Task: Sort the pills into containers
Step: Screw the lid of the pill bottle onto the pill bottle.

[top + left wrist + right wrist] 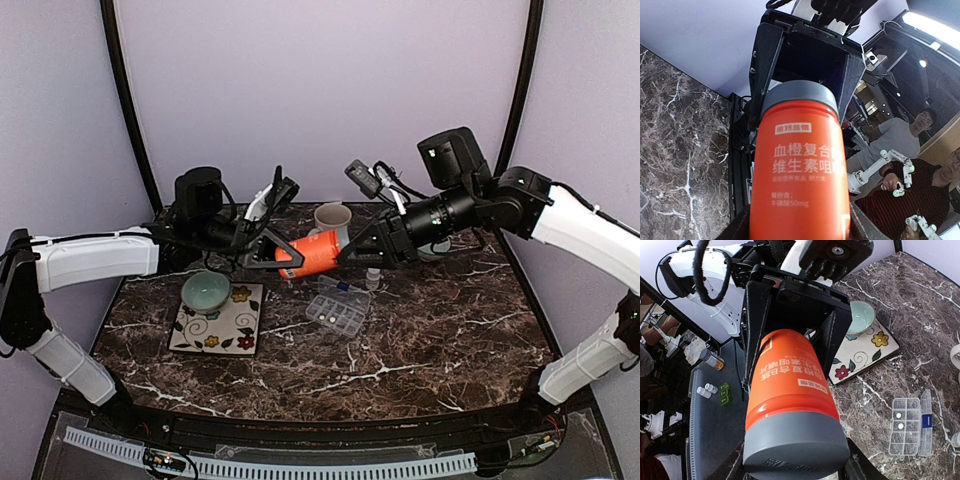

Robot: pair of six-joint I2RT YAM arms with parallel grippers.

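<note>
One orange bottle point(312, 254) with one grey cap point(795, 450) hangs sideways above the marble table point(450, 340), between two grippers. One clear organiser box point(905, 427) lies open on the table, with two white pills point(898, 415) in its compartments. Any other pills are too small to make out. The left gripper point(283, 258) clamps the bottle's base, and the right gripper point(345, 248) is closed on the cap.

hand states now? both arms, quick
Left hand: closed, holding the orange bottle by its base.
Right hand: closed on the bottle's grey cap.
</note>
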